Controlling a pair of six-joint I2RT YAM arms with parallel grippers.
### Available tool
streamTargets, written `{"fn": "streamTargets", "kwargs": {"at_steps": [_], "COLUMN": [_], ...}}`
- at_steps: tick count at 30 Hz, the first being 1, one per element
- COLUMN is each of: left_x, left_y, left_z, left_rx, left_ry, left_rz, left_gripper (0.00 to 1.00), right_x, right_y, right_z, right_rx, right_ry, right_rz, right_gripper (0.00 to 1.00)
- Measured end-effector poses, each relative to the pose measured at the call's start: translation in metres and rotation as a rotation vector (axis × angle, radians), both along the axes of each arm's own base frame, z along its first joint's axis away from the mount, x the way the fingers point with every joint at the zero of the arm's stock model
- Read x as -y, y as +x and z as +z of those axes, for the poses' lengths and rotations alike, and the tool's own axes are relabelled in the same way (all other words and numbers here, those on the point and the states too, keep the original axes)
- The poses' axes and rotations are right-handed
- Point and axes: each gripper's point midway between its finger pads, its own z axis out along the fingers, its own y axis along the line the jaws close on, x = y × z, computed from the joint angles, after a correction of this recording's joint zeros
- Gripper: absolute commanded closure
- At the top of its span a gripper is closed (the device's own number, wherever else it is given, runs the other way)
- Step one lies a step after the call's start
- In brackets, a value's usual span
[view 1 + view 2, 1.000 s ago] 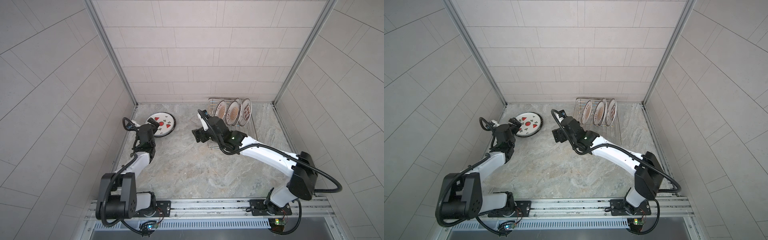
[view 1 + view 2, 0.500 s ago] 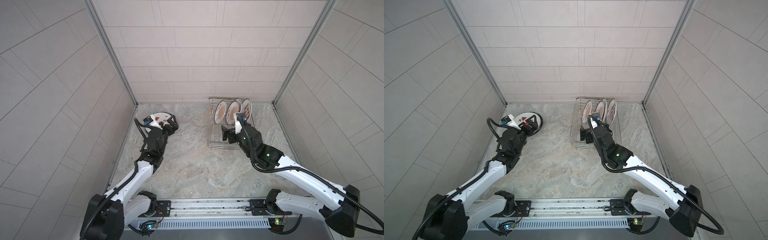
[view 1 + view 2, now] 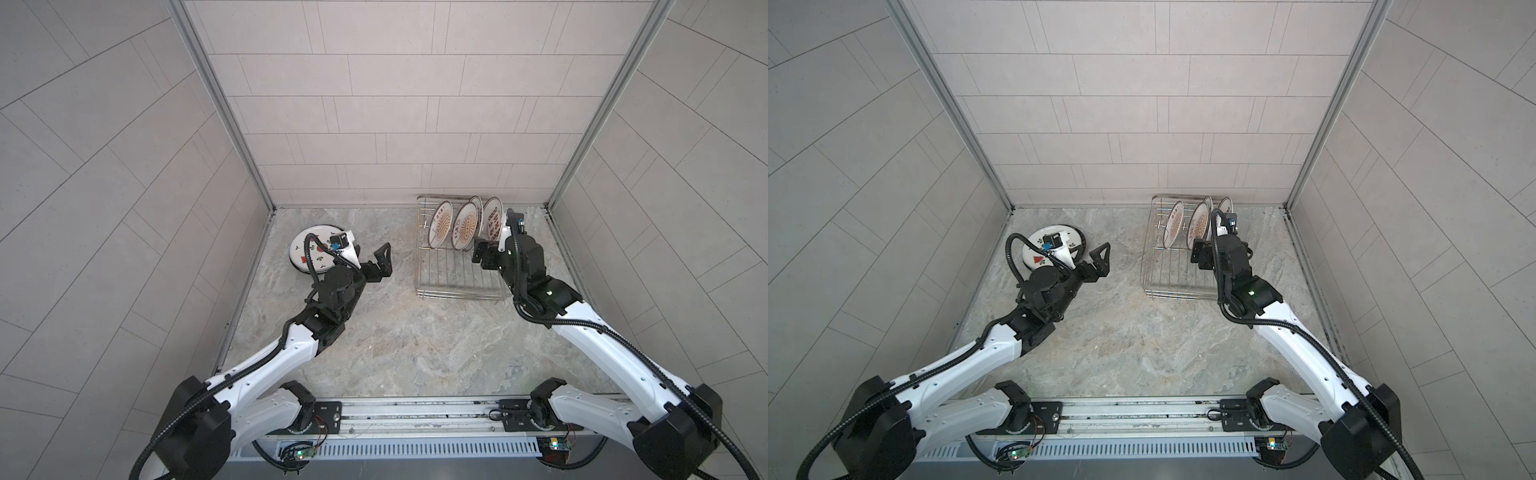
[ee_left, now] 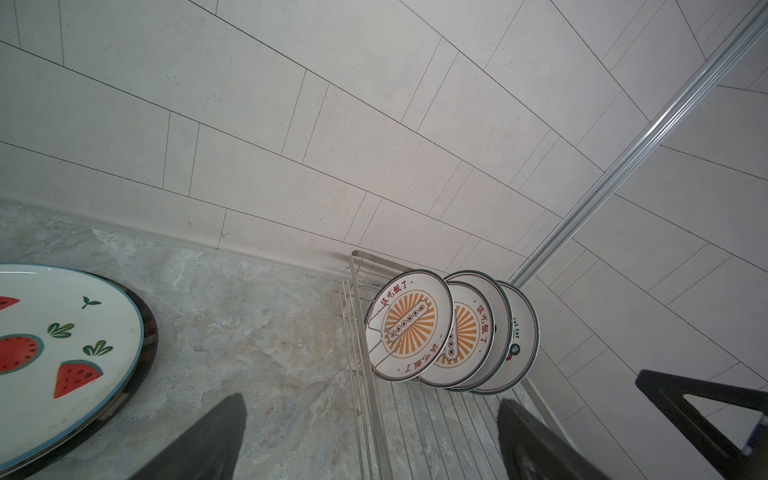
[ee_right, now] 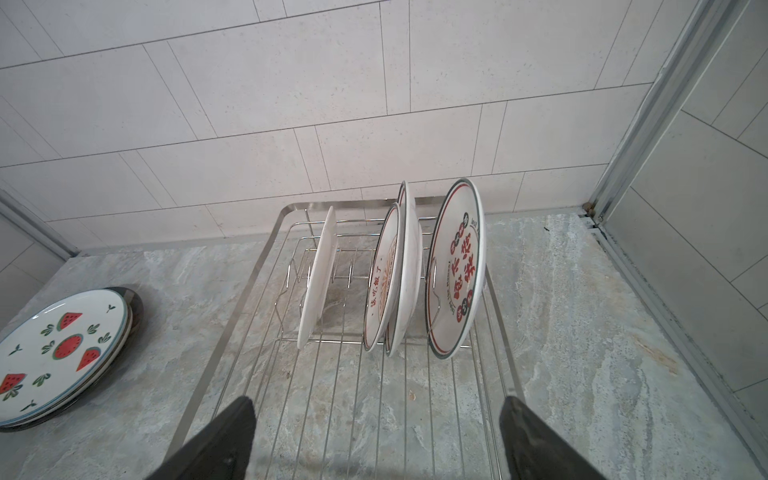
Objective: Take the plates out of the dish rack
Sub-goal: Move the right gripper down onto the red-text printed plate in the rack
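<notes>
Plates [image 5: 455,270], perhaps four as two overlap, stand on edge in the dish rack [image 5: 266,232]: stiff, glazed, breakable, likely slick, best pinched at the top rim. Right gripper [image 5: 376,401] hangs spread, empty, over the rack; left gripper [image 4: 370,401], likewise spread, hangs near it.

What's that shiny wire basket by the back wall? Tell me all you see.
The dish rack is a rectangular silver basket of thin metal wires with a flat band rim and upright tines. It sits flat on the grey marbled tabletop near the back wall. Four plates stand on edge among its far tines; its near half is bare, under the open right pincer.
</notes>
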Motion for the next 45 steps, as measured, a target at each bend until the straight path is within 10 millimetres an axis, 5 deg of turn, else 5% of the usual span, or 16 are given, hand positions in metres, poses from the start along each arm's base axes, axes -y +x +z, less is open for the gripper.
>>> {"fn": "streamTargets", "kwargs": {"at_steps": [4,10,18,22,45], "left_x": [0.016,0.065,0.114,0.128,0.133], "left_y": [0.0,-0.01,-0.017,-0.018,-0.009], "left_z": [-0.014,-0.025,-0.031,-0.044,-0.061], "left_rx": [-0.034,-0.065,-0.085,-0.109,-0.108], "left_ry": [0.008,0.021,0.043,0.064,0.107], "left_rz": [-0.038,-0.207,-0.354,-0.395,-0.367], "left_gripper": [0.0,0.0,0.0,0.0,0.0], "right_x": [0.006,0.01,0.019,0.021,0.04], "right_y": [0.024,0.065,0.11,0.128,0.161], "right_z": [0.006,0.012,-0.023,-0.041,-0.107], "right_rx": [-0.023,-0.068,-0.199,-0.259,-0.434], "right_ry": [-0.005,-0.029,-0.093,-0.128,-0.248], "right_rz": [-0.038,-0.078,-0.119,-0.137,-0.229], "right_gripper": [0.32,0.41,0.65,0.69,0.77]}}
